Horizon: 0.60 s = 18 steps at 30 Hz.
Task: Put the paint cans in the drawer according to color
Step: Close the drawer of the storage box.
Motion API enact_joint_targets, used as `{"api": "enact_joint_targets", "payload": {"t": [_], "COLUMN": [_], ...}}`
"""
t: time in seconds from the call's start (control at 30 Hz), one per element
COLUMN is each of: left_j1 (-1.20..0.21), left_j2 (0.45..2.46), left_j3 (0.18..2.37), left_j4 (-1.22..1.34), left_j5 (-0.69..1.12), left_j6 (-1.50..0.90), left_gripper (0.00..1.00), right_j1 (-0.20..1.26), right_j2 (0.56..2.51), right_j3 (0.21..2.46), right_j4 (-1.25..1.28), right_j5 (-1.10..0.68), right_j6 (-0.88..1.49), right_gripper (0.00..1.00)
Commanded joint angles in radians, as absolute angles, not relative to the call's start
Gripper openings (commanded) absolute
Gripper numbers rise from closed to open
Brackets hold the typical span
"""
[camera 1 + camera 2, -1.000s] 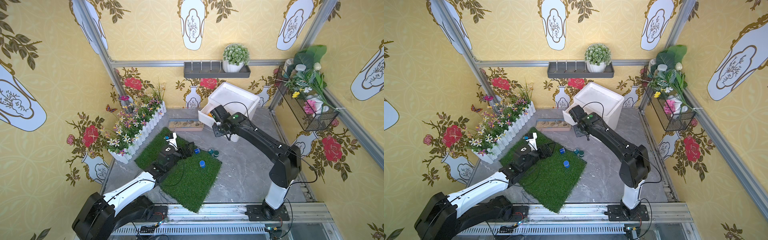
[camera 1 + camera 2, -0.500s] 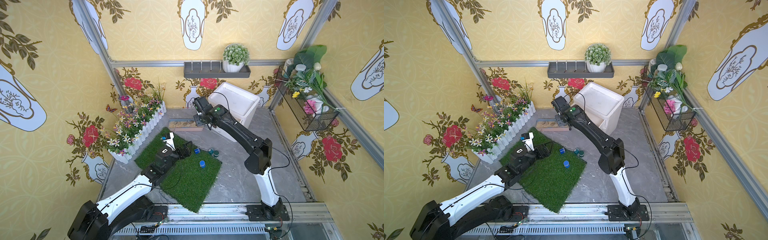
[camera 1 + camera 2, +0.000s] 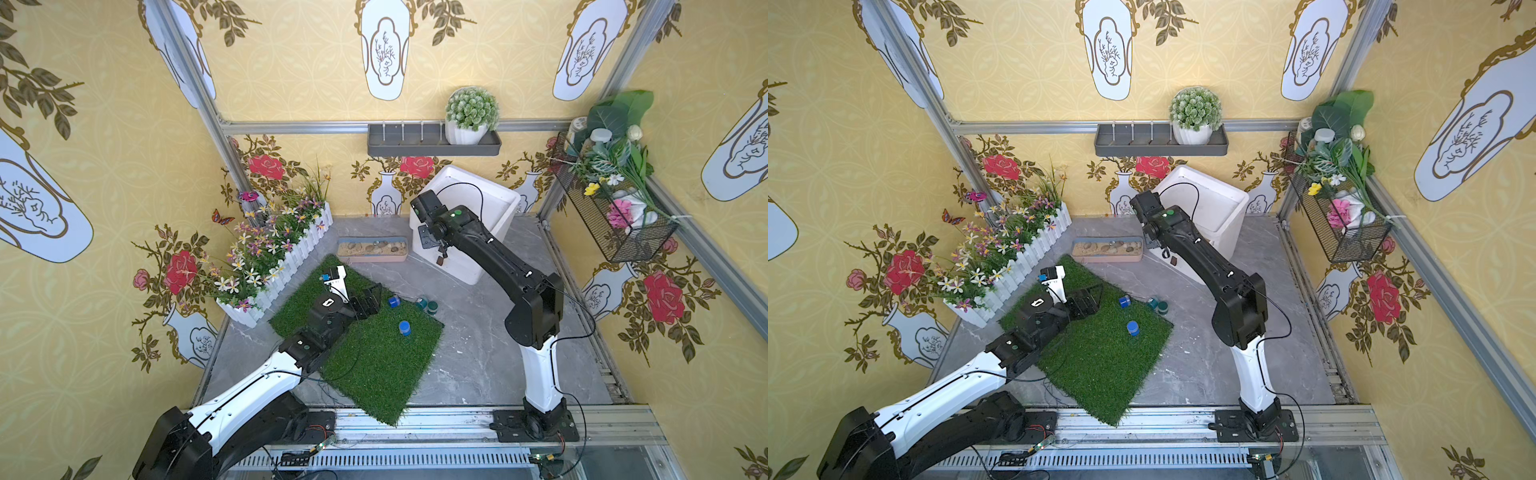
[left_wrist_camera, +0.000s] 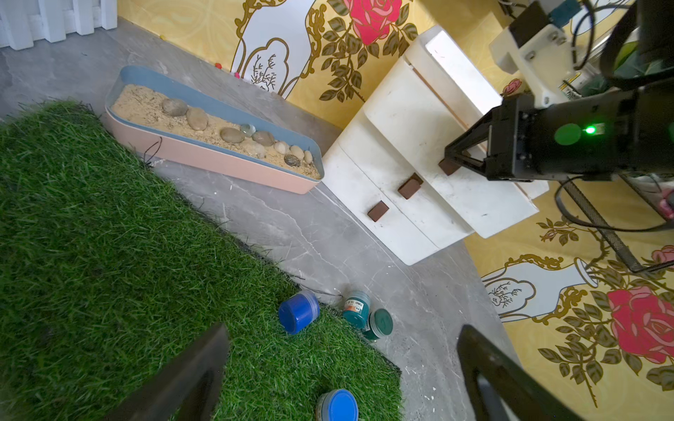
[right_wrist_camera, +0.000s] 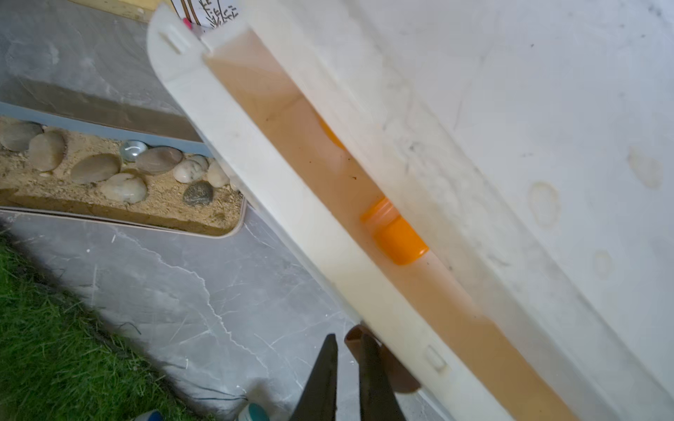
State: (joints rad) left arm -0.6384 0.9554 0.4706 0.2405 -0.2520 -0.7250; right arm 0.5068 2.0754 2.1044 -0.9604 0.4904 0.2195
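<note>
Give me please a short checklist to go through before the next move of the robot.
1. Right claw shut on the brown handle of the top drawer: ok.
2. Orange cans inside the top drawer: ok.
3. Left claw open, above the grass mat: ok.
4. Blue cans put away: not ok, both are on the mat.
5. Green cans put away: not ok, both beside the mat's edge.
6. Lower drawers open for them: not ok, both shut.

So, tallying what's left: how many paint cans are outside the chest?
4: tipped blue can and upright blue can on the grass mat; two teal-green cans together at its edge. Others may be hidden.
</note>
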Motion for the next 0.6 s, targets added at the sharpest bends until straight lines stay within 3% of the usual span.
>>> {"api": "enact_joint_targets", "payload": {"t": [0.0, 0.57], "left_j1": [-0.637, -0.638], "left_j2": [0.975, 0.976], "left_j3": [0.479, 0.468], "left_j4": [0.273, 0.299], "left_j5": [-0.225, -0.198], "left_j6": [-0.721, -0.738], "left_gripper": [1.00, 1.00], "right_j1": [0.501, 0.438], "right_j2": [2.047, 1.998], "right_j3": [2.061, 1.964], "right_j4": [-0.929, -0.925], "right_j5": [0.540, 0.532], "right_j6": [0.213, 0.241], "right_gripper": [0.16, 0.21]}}
